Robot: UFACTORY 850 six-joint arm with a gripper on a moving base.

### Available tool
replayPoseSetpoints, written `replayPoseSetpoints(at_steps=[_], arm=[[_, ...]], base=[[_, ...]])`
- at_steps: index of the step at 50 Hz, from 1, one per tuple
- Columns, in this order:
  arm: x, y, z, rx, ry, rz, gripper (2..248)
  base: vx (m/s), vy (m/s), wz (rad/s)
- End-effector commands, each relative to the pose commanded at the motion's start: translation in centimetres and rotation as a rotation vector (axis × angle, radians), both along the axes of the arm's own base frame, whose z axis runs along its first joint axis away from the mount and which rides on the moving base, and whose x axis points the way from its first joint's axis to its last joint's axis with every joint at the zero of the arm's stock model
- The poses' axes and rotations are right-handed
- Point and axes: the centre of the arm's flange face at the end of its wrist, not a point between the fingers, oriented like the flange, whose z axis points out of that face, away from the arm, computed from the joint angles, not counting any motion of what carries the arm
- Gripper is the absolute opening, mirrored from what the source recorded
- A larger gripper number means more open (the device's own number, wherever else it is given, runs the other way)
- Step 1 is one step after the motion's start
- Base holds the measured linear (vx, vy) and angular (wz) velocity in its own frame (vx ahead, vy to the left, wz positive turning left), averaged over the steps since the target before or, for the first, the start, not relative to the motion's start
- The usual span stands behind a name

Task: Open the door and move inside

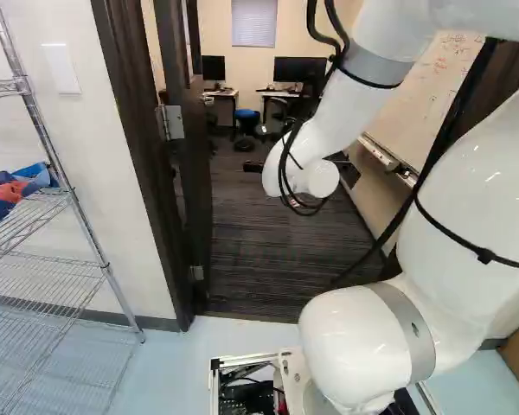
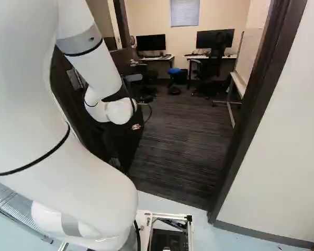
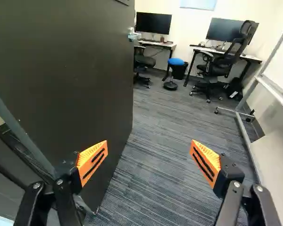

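"Dark carpet (image 1: 268, 259) covers the floor past the frame (image 1: 147, 147). What does your left base view give you?"

"I've got the door (image 1: 195, 164) there, swung open into the room at the left of the doorway, hinge plates showing. That view also has a blue and orange bundle (image 1: 13, 192) on the wire shelf (image 1: 56, 268), which the other two lack."

"And the arm (image 1: 337, 112)?"

"It rises on the right, bends high, and its forearm slants down toward the doorway, cables looped round the wrist."

"Right base view?"

"Much of the door is behind my arm, but I can see its handle (image 2: 134, 63) and, at the right, the pale wall (image 2: 282, 157) the left view misses. A bit of the tool (image 2: 136, 126) pokes out past the wrist."

"Wrist view, then."

"That's where I can read the tool (image 3: 148, 157): fingers spread wide, orange pads (image 3: 92, 162) facing each other, nothing held. The door's broad face is beside one finger; whether they touch, I can't tell. Carpet lies ahead, then a blue-topped stool (image 3: 175, 62) and an office chair (image 3: 221, 63)."
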Motion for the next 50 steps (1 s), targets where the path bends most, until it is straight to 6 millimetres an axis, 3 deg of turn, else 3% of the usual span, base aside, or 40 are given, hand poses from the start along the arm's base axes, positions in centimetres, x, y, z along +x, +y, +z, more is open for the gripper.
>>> replayPoseSetpoints(at_steps=[32, 50], arm=[[-6.8, -1.9, -2.9, 0.040, 0.021, -0.107, 247], [-9.6, -2.6, -4.2, 0.054, 0.029, -0.151, 247]], base=[[0.000, 0.000, 0.000], [0.000, 0.000, 0.000]])
